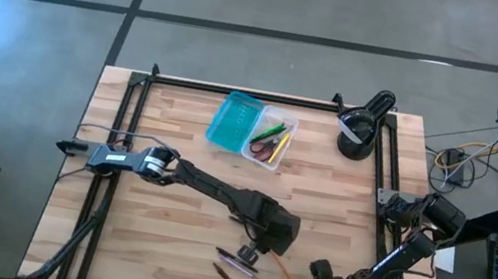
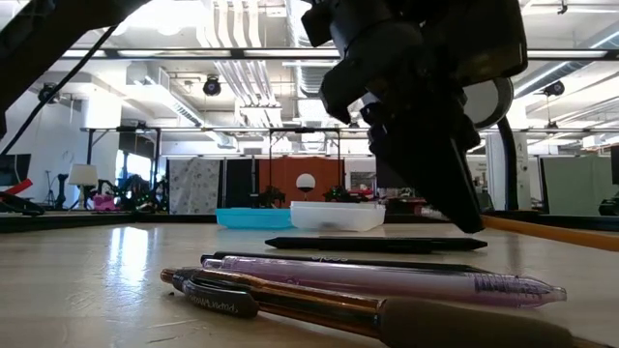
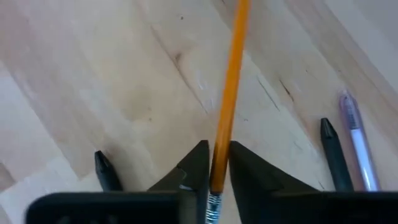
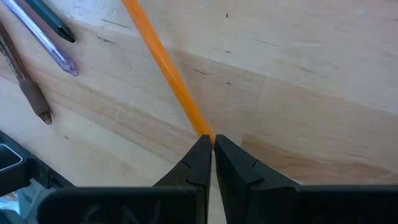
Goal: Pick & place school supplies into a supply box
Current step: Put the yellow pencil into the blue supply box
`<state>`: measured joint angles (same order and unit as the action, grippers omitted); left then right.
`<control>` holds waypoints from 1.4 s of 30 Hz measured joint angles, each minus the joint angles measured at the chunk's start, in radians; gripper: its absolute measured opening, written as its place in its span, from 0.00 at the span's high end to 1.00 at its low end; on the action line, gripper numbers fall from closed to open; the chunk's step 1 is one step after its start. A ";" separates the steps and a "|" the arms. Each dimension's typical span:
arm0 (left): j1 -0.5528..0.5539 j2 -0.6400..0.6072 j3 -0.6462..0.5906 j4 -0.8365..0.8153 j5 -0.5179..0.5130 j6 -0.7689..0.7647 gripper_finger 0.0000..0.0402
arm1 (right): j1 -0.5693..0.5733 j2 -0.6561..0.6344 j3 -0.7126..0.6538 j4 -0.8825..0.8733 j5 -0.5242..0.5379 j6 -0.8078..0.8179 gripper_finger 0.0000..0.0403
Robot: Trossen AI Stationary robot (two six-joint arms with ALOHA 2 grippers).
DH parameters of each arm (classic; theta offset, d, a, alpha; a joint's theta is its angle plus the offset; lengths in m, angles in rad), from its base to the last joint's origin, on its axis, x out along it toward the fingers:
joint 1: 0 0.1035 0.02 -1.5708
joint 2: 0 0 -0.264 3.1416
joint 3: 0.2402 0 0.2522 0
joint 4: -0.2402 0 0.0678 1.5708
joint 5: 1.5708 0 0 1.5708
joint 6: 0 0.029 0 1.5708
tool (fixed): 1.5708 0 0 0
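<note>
Left gripper point(image 1: 250, 257) is standing low over the near middle of the table point(image 1: 155, 215), its jaws closing tight around the orange pencil point(image 3: 229, 99), which is running out from between them across the bare wood; the pencil's near end is disappearing between the fingers point(image 3: 194, 168) in the left wrist view. In the high view the gripper body is hiding most of the pencil, leaving only a short orange stretch showing to its right. Right gripper point(image 4: 212, 146) is resting near the table's near right corner, jaws pressed together on the pencil's other end, holding it. Three pens are lying loose just near-left of the left gripper: a black pen point(image 2: 363, 244), a clear purple pen point(image 2: 406, 277) and a brown pen point(image 2: 319, 304), the last cut off at the low view's edge. The supply box point(image 1: 251, 130) is sitting open at the far middle, well apart, its clear half holding scissors point(image 1: 262, 146) and other items too small to tell. Open wood is lying between pens and box
</note>
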<state>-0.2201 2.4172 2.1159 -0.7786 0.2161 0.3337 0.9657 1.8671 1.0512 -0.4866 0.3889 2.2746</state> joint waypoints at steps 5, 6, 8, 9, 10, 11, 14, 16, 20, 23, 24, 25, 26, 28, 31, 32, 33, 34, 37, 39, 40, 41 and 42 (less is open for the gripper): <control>-0.010 0.000 -0.008 -0.016 -0.017 0.052 0.97 | 0.000 0.000 0.001 -0.003 0.000 0.000 0.97; -0.012 0.000 -0.008 -0.018 -0.025 0.058 0.97 | 0.000 0.000 0.001 -0.003 0.000 0.000 0.97; -0.015 0.000 -0.008 -0.019 -0.047 0.066 0.97 | 0.000 0.000 0.001 -0.003 0.003 -0.001 0.97; -0.016 0.000 -0.008 -0.021 -0.056 0.068 0.97 | 0.000 0.000 0.001 -0.003 0.003 -0.003 0.97; -0.016 0.000 -0.008 -0.022 -0.064 0.069 0.97 | 0.000 0.000 0.001 -0.004 0.004 -0.005 0.97; -0.017 0.000 -0.007 -0.024 -0.072 0.070 0.98 | 0.000 0.000 0.001 -0.008 0.007 -0.005 0.97; -0.015 0.000 -0.007 -0.030 -0.103 0.070 0.98 | 0.003 -0.011 0.001 -0.035 0.041 -0.018 0.97; -0.011 0.000 -0.007 -0.036 -0.141 0.068 0.98 | 0.004 -0.033 0.014 -0.091 0.064 -0.038 0.97; -0.005 -0.007 -0.007 -0.076 -0.194 0.057 0.98 | 0.005 -0.096 0.067 -0.253 0.083 -0.066 0.97; 0.002 -0.031 -0.005 -0.121 -0.226 0.005 0.98 | 0.011 -0.137 0.117 -0.435 0.125 -0.074 0.97; 0.005 -0.043 -0.002 -0.136 -0.226 -0.025 0.98 | 0.013 -0.153 0.135 -0.508 0.143 -0.060 0.97; 0.010 -0.060 -0.002 -0.146 -0.230 -0.071 0.98 | 0.017 -0.166 0.152 -0.585 0.160 -0.040 0.97; 0.017 -0.074 -0.002 -0.154 -0.237 -0.135 0.98 | 0.019 -0.177 0.164 -0.655 0.167 -0.015 0.97; 0.036 -0.117 -0.003 -0.178 -0.258 -0.327 0.98 | 0.021 -0.196 0.174 -0.754 0.164 -0.001 0.97; 0.064 -0.185 -0.031 -0.218 -0.311 -0.676 0.97 | 0.021 -0.231 0.178 -0.816 0.185 0.000 0.97; 0.068 -0.210 -0.049 -0.230 -0.349 -0.770 0.97 | 0.020 -0.236 0.174 -0.825 0.198 0.000 0.97; 0.070 -0.233 -0.069 -0.240 -0.391 -0.850 0.97 | 0.020 -0.240 0.169 -0.831 0.214 0.000 0.97; 0.072 -0.260 -0.091 -0.243 -0.439 -0.924 0.97 | 0.020 -0.243 0.164 -0.832 0.231 -0.002 0.97; 0.087 -0.348 -0.171 -0.264 -0.538 -1.102 0.97 | 0.020 -0.253 0.151 -0.846 0.273 -0.005 0.97; 0.116 -0.413 -0.244 -0.262 -0.560 -1.198 0.97 | 0.020 -0.261 0.138 -0.847 0.284 -0.006 0.97; 0.140 -0.446 -0.285 -0.260 -0.563 -1.230 0.97 | 0.020 -0.265 0.132 -0.849 0.289 -0.008 0.97; 0.167 -0.474 -0.331 -0.255 -0.566 -1.258 0.97 | 0.020 -0.272 0.124 -0.846 0.292 -0.008 0.97; 0.197 -0.499 -0.379 -0.236 -0.566 -1.278 0.97 | 0.020 -0.277 0.116 -0.850 0.293 -0.008 0.97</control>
<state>-0.0236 1.9182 1.7364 -1.0149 -0.3497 -0.9439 0.9855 1.5897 1.1674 -1.3364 0.6819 2.2665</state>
